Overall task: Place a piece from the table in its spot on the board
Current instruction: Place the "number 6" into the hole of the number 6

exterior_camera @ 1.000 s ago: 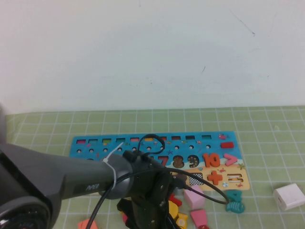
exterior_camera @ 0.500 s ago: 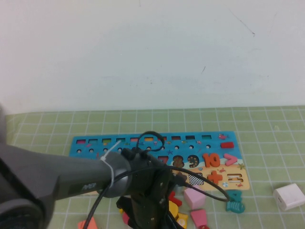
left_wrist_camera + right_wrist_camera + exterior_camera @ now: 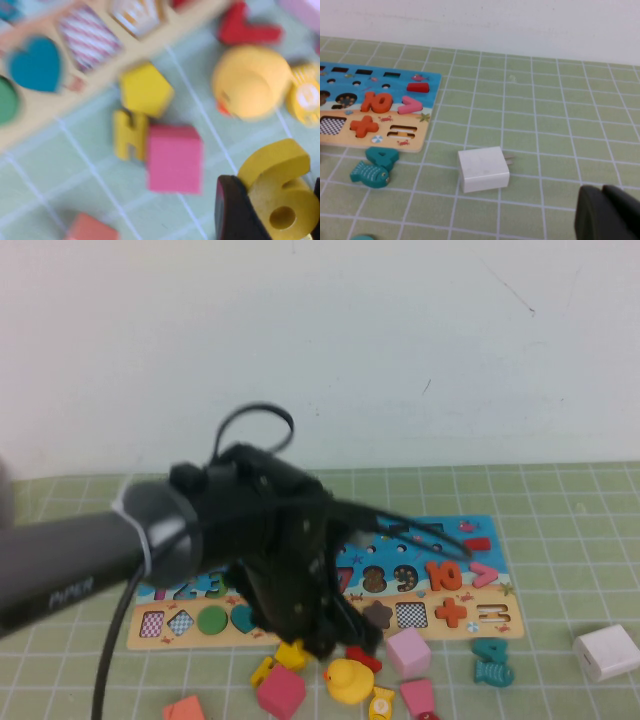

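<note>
Yellow wood fills the corner of my left wrist view: the piece (image 3: pixel 280 192), a numeral 6, sits pinched between the dark fingers (image 3: pixel 235 210) of the left gripper (image 3: pixel 272 207), lifted off the mat. Beyond it on the green grid lie a yellow duck (image 3: pixel 250 82), a pink cube (image 3: pixel 175 157), a yellow block (image 3: pixel 145 90) and a red arrow-shaped piece (image 3: pixel 245 30). Farther out from the fingers runs the tan strip of the board (image 3: pixel 75 90), with a teal heart (image 3: pixel 35 65) seated in it.

From the high view, I can see the left gripper (image 3: pixel 325 640) itself, which hangs low over the loose pieces just short of the board's (image 3: pixel 490 625) near edge. The 6 is not visible here. The numeral row I can read shows 7, 8, 9 and 10 to the arm's right, so I judge the empty 6 slot lies under the wrist, up and away from the pincer across the tan strip. That is the relation the next move turns on: the slot is ahead of the fingers, and the numeral's long axis must line up with the row's upright digits. The left arm is far nearer.

In the right wrist view, the right gripper (image 3: pixel 605 212) shows only as a dark tip, parked well to the board's right near a white charger (image 3: pixel 484 169); it is closed.
</note>
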`<action>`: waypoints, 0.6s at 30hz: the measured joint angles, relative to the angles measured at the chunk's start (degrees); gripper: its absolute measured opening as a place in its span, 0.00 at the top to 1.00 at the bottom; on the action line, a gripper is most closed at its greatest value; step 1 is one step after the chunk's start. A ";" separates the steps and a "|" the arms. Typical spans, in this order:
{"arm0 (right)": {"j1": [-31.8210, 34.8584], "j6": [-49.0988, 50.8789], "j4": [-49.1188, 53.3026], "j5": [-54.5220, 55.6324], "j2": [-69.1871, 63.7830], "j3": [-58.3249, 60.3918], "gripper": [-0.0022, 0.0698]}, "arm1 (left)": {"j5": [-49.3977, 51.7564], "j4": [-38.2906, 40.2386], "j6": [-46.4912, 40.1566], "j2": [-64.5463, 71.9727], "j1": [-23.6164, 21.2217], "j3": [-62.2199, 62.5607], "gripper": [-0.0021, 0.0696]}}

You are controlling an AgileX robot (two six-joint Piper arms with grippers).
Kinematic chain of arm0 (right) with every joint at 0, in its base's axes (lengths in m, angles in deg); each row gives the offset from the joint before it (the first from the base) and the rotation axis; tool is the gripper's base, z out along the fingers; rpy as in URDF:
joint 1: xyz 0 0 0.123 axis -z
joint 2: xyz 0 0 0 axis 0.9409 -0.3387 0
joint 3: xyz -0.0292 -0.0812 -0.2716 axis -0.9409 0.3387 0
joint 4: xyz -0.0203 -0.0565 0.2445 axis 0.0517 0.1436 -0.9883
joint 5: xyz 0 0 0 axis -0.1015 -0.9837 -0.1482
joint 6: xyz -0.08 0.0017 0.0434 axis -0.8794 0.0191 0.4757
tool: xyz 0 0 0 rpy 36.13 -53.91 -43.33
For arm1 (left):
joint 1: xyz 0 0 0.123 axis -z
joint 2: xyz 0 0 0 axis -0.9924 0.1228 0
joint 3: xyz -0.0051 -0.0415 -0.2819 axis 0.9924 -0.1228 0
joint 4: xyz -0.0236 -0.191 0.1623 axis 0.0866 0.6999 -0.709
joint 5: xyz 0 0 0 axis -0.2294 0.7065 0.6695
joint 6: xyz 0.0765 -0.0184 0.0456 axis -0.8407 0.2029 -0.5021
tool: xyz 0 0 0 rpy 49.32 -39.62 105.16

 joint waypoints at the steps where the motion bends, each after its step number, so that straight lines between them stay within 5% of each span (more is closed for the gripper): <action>1: 0.00 0.00 0.00 0.00 0.00 0.00 0.97 | 0.81 -0.12 -0.43 0.34 -1.01 1.57 0.60; 10: 0.00 0.00 0.00 0.00 0.00 0.00 0.97 | 7.23 -0.53 -4.25 7.41 -7.18 15.54 0.60; 18: 0.00 0.00 0.00 0.00 0.00 0.00 0.97 | 9.92 -0.33 -6.11 17.60 -7.67 24.44 0.60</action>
